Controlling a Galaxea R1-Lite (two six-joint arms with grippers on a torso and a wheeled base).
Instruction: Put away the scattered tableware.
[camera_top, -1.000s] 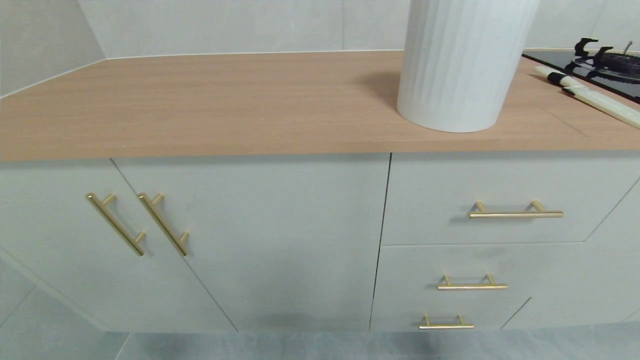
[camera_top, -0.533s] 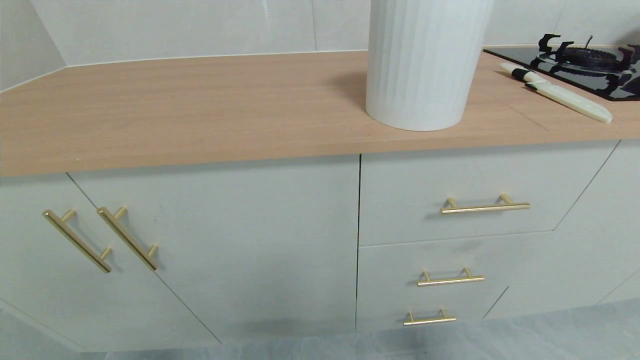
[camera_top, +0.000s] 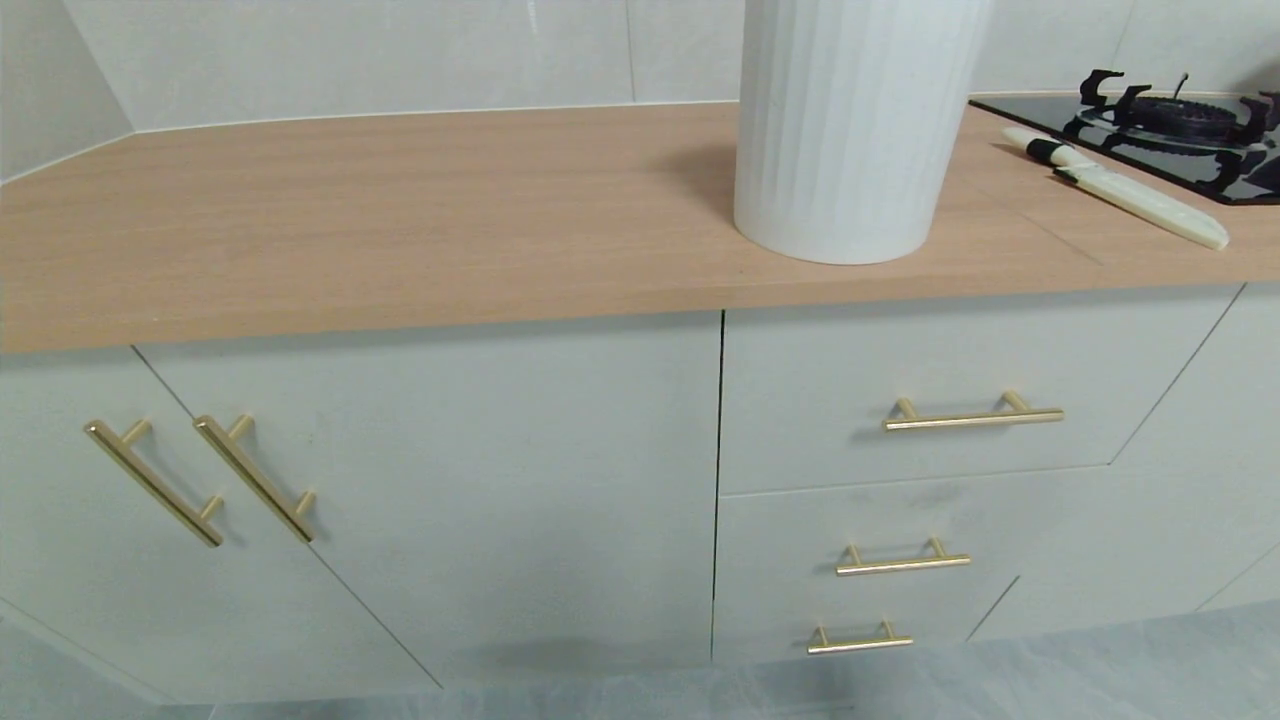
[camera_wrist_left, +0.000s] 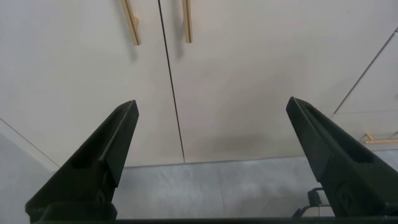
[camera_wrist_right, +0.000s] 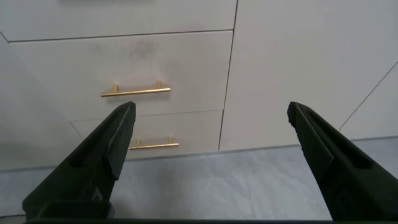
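My left hand (camera_wrist_left: 211, 107) hangs low with its fingers spread wide and nothing between them. Straight ahead of it is the seam between two cabinet doors (camera_wrist_left: 249, 74), with the door handles (camera_wrist_left: 187, 18) farther up and the floor (camera_wrist_left: 205, 186) just below. My right hand (camera_wrist_right: 211, 109) is spread wide and empty too, and faces the lower drawers (camera_wrist_right: 124, 62). Two drawer handles (camera_wrist_right: 135, 91) lie ahead of it, nearer one finger than the other. The knife (camera_top: 1115, 187) is well above both hands, flat on the table (camera_top: 400, 210). It is closer to my right hand's side and lies just beside the stove (camera_top: 1170, 115), handle end toward the wall. A tall white ribbed container (camera_top: 850, 130) stands upright on the table near the knife, apart from it and above the top drawer.
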